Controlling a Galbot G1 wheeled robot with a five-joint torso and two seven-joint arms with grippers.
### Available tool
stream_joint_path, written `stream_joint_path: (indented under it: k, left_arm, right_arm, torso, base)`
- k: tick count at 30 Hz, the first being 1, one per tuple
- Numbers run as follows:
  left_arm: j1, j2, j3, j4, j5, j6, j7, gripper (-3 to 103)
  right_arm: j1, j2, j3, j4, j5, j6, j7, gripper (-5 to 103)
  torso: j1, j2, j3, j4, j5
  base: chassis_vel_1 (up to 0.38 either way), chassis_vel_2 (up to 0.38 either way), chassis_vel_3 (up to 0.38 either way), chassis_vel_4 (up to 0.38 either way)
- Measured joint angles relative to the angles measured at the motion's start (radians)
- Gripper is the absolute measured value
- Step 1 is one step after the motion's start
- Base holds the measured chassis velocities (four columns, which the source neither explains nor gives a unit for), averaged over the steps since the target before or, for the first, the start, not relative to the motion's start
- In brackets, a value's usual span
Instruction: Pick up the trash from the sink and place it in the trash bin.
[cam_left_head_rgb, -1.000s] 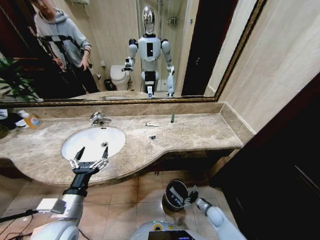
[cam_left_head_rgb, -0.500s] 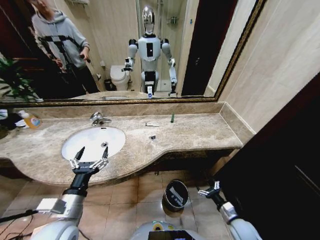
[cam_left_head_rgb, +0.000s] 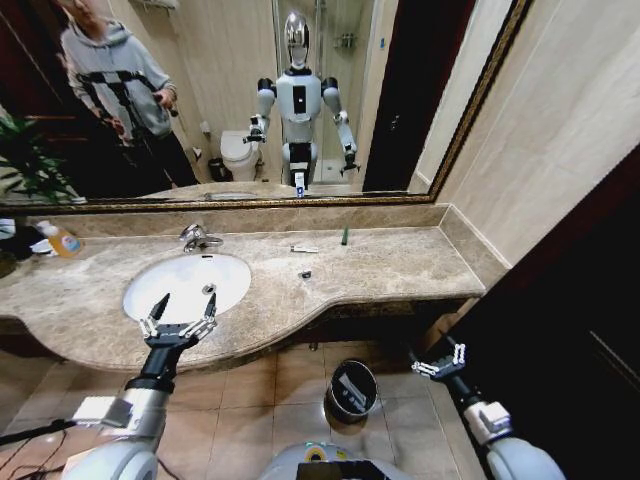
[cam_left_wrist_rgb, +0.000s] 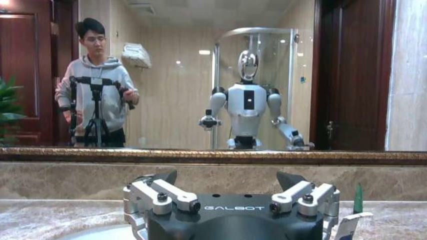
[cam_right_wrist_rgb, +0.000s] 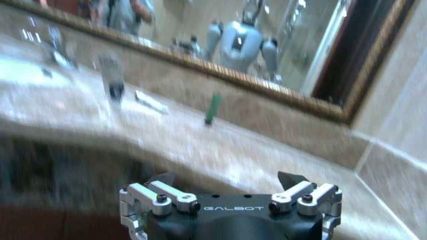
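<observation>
My right gripper (cam_left_head_rgb: 440, 363), fingers spread and empty, sits lower right beside the bin (cam_left_head_rgb: 352, 388); the tube (cam_left_head_rgb: 345, 236) stands upright up-frame, the left gripper (cam_left_head_rgb: 180, 318) spread by the sink (cam_left_head_rgb: 140, 290).

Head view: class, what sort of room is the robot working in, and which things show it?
Most likely a bathroom, perhaps a hotel's: a white oval sink with a chrome faucet, a wide wall mirror, and a toilet reflected in it.

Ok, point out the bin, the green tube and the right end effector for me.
bin (cam_left_head_rgb: 352, 389), head view, on its dark inside.
green tube (cam_left_head_rgb: 345, 236), head view, mid-body.
right end effector (cam_left_head_rgb: 440, 362), head view, midway between its fingertips.
</observation>
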Motion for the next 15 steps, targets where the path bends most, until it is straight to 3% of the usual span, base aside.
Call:
stream_joint_path:
  k: [4, 6, 11, 15]
  left_arm:
    - [0.000, 0.000, 0.000, 0.000, 0.000, 0.000, 0.000, 100]
    - [0.000, 0.000, 0.000, 0.000, 0.000, 0.000, 0.000, 100]
    - [0.000, 0.000, 0.000, 0.000, 0.000, 0.000, 0.000, 100]
    - [0.000, 0.000, 0.000, 0.000, 0.000, 0.000, 0.000, 100]
  right_arm:
    - [0.045, -0.028, -0.044, 0.084, 0.046, -0.065, -0.027, 100]
    - [0.130, -0.072, -0.102, 0.095, 0.084, -0.132, -0.065, 100]
    - [0.331, -0.188, -0.249, 0.018, 0.138, -0.225, -0.093, 100]
    - [0.454, -0.222, -0.357, -0.037, 0.147, -0.264, -0.075, 100]
  torso:
    - [0.000, 0.000, 0.000, 0.0001, -0.0003]
    - [0.000, 0.000, 0.000, 0.0001, -0.0001]
    - [0.000, 0.000, 0.000, 0.0006, 0.0000]
    - [0.000, 0.000, 0.000, 0.0002, -0.0001]
  base:
    - [0.000, 0.000, 0.000, 0.000]
    - [0.000, 0.000, 0.000, 0.000]
    - [0.000, 0.000, 0.000, 0.000]
    - [0.000, 0.000, 0.000, 0.000]
